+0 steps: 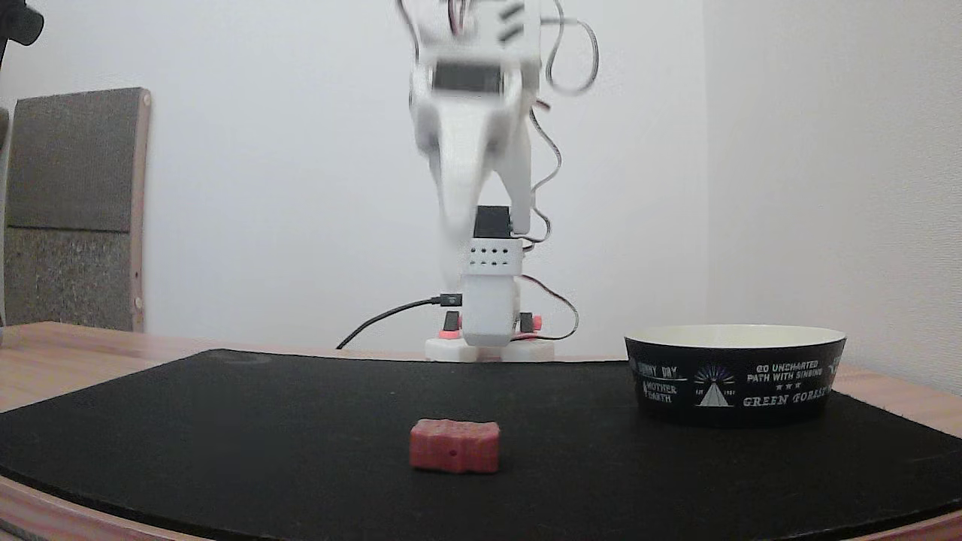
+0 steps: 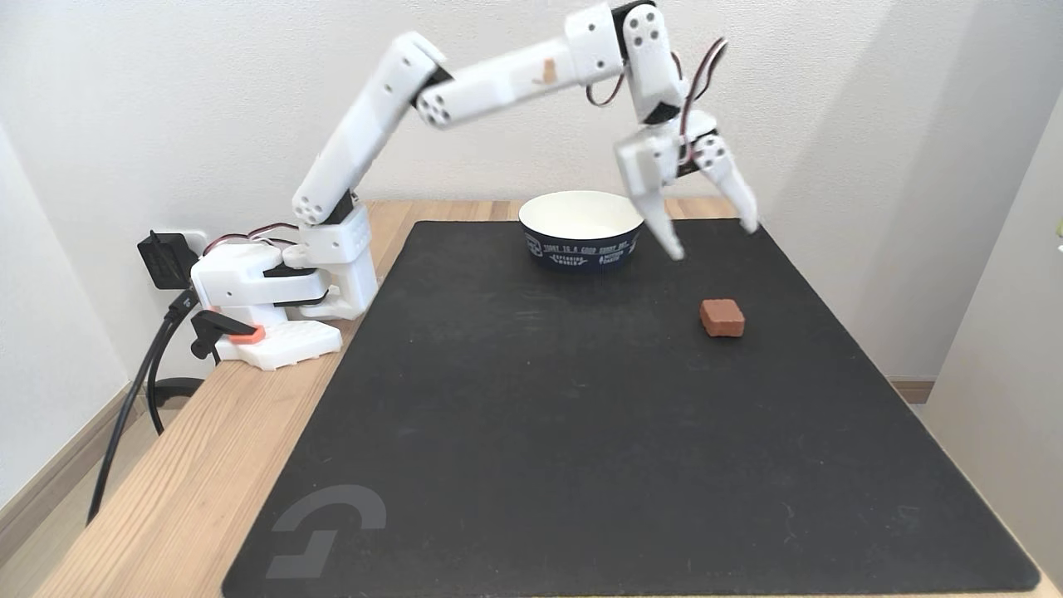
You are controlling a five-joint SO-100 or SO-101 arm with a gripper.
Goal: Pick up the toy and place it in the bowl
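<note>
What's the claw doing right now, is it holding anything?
Claw: open and empty, fingers spread in the air above the mat; the toy lies below, untouched.

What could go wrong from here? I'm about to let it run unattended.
1. The toy is small and low on the mat; the open gripper, hanging above it, could nudge it aside instead of closing on it.
2. The bowl sits well off to one side of the gripper, and the carry could clip its rim.

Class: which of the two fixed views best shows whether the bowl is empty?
The raised fixed view: it looks down into the bowl, showing a bare cream inside. The low fixed view shows the bowl side-on: its black printed wall and rim, not its floor.
</note>
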